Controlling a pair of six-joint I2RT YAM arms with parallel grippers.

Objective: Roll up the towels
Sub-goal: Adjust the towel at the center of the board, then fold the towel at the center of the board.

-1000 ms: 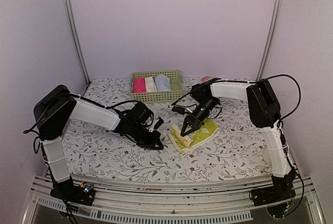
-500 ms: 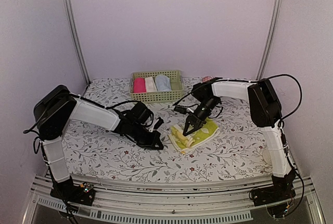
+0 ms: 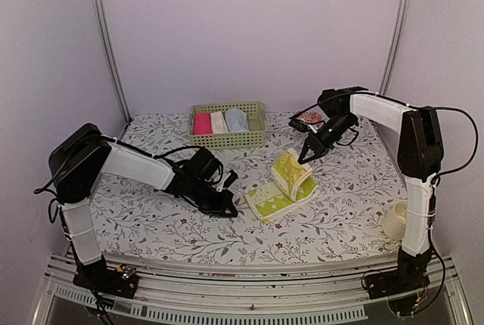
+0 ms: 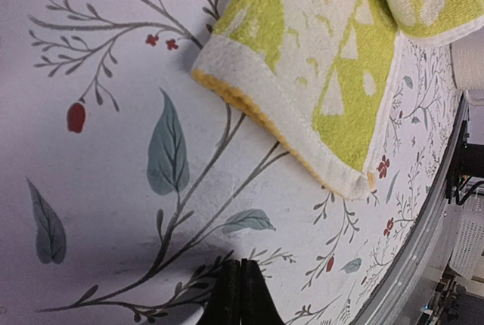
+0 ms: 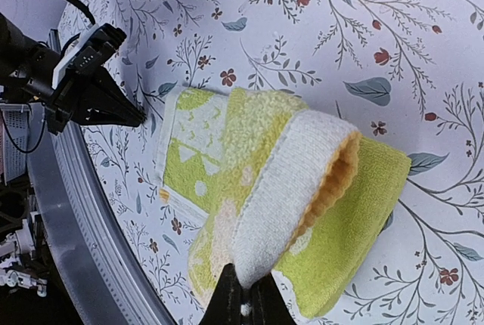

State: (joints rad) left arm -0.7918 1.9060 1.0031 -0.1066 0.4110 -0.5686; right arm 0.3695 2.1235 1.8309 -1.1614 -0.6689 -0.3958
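A flower-printed table (image 3: 151, 219) inside a pale lilac enclosure, seen as I run the two arms from afar. A second ago the right gripper (image 3: 305, 156) sat low on the yellow-green towel (image 3: 283, 185) at the middle of the table; it has since risen and drawn back toward the far right, and the towel's folded-over top layer has come up with it. The wrist view shows the jaws closed on the pale hem, so I read this as a pinch on the towel's edge, with the lifted part arching over the part still flat. My judgement is that this unfolds the towel: the raised end is being pulled out to be laid flat. The towel's long axis runs from near-left to far-right, its near-left end flat on the table and pointing at the left gripper (image 3: 229, 209), which rests closed and empty on the tabletop just beside that end, not touching it. The light blue towel (image 3: 237, 120) lies already rolled in the green basket (image 3: 257, 140) at the back, next to the cream-white roll (image 3: 219, 122) and the pink roll (image 3: 202, 123).
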